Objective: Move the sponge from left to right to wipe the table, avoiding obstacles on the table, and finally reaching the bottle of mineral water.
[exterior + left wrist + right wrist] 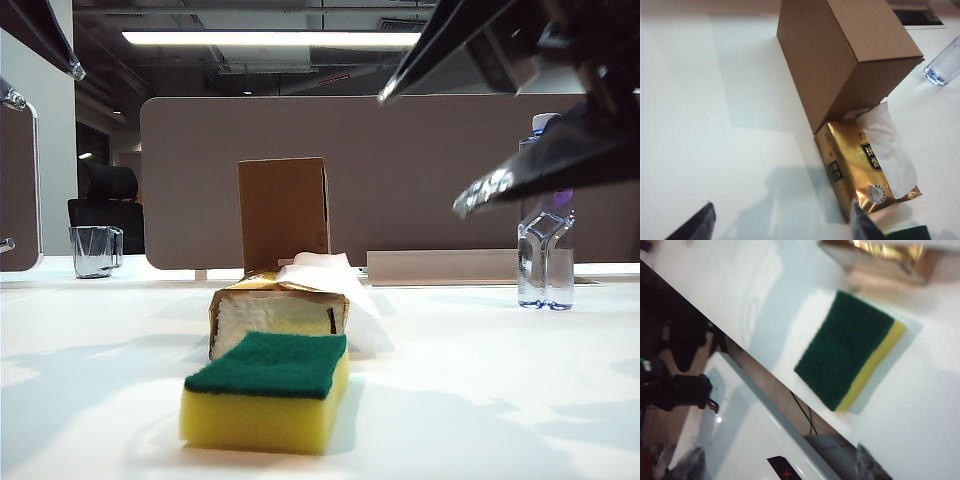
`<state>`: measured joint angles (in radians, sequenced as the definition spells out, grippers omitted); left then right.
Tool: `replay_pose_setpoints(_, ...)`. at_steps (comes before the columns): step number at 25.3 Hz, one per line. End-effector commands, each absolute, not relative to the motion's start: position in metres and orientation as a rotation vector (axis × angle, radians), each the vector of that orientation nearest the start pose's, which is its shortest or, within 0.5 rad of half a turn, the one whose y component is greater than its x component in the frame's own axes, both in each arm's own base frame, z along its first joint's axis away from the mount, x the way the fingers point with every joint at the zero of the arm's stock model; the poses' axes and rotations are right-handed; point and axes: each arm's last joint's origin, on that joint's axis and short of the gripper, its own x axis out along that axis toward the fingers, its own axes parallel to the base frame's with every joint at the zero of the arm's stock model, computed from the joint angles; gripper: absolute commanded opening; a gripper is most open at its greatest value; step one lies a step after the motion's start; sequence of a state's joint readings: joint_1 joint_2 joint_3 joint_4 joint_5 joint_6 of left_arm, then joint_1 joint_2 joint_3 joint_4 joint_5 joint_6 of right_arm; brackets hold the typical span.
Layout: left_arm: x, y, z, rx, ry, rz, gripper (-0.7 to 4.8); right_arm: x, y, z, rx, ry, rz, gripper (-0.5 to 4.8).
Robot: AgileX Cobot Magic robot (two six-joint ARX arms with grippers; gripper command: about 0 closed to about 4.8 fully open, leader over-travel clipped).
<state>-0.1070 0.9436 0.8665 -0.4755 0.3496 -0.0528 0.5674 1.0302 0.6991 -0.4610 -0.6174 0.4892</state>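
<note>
Entry: wiping task, sponge not yet taken up

Step in hand, as judged: approach and grasp. The sponge (268,392) lies flat on the table (500,400), green layer uppermost, below and ahead of the right gripper (775,462), which is held wide open with nothing between its jaws. A square descent over the sponge is advised, the jaws closed across its short sides and the yellow foam kept pressed to the surface.

The left gripper (782,222) is also seen open and empty, hovering above the table; the tissue pack (865,170) lies just ahead of it, the cardboard box (845,55) beyond that and touching the pack.

The wiping path is best curved around both obstacles, which stand just behind the sponge.

Count:
- sponge, one
- tissue pack, one
- cardboard box, one
- bottle of mineral water (545,225), one, well apart beyond the right gripper
- glass mug (95,250), one
</note>
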Motion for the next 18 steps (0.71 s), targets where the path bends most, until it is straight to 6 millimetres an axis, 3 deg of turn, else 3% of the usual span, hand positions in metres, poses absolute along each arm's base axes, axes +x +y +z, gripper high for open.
replay_pose_setpoints(1, 0.192, -0.031, 0.311, -0.119, 0.554, -0.453, 3.46, 0.166, 0.130, 0.236, 0.416, 1.101, 0.875, 3.88)
replay_pose_setpoints(12, 0.191, -0.032, 0.311, -0.128, 0.555, -0.482, 3.46, 0.180, 0.168, 0.202, 0.371, 1.179, 0.864, 3.88)
replay_pose_setpoints(18, 0.191, -0.032, 0.311, -0.139, 0.555, -0.508, 3.46, 0.188, 0.177, 0.184, 0.382, 1.222, 0.835, 3.88)
